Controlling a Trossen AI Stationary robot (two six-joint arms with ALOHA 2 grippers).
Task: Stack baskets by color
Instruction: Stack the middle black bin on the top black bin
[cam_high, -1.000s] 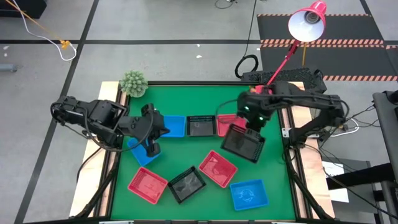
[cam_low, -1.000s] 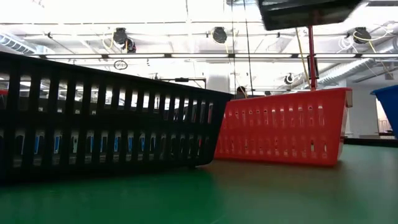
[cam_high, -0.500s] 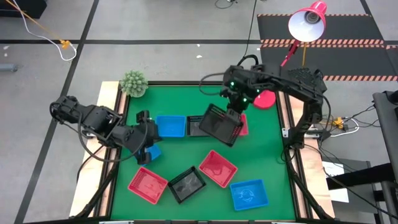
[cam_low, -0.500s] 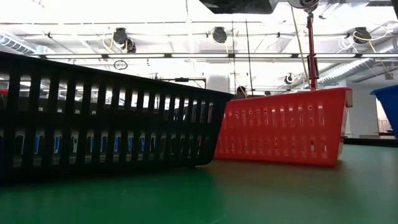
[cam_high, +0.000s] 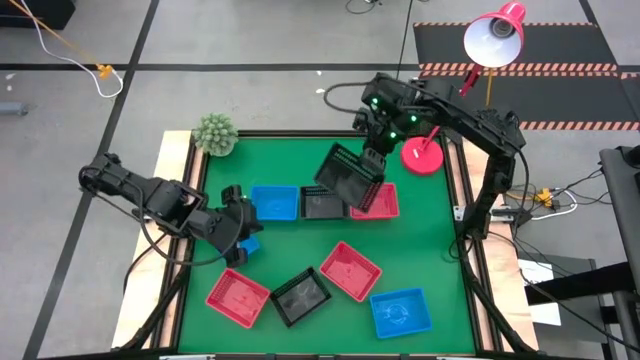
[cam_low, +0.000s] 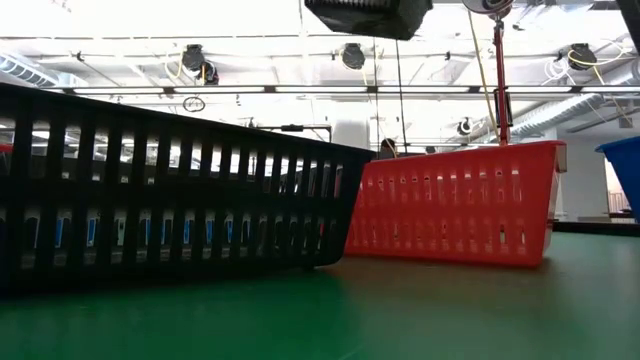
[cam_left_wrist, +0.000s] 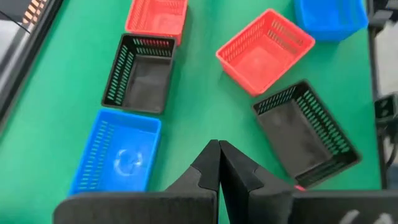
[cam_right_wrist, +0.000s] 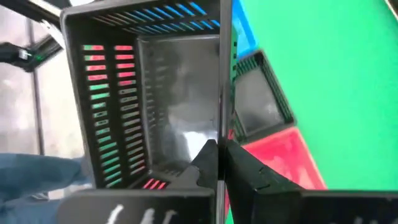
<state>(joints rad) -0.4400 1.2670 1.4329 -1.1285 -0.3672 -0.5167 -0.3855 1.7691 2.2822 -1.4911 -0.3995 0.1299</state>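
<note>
Your left end effector (cam_high: 243, 236) hangs with fingers pressed together, empty, above a blue basket (cam_high: 240, 246); another blue basket (cam_high: 275, 203) lies just beyond it. Your right end effector (cam_high: 372, 158) is clamped on a tilted black basket (cam_high: 348, 179), lifted over the black basket (cam_high: 322, 203) and red basket (cam_high: 380, 202) beneath it on the worktop (cam_high: 430, 250).

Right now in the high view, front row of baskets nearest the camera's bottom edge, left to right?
Red basket → black basket → red basket → blue basket.
</note>
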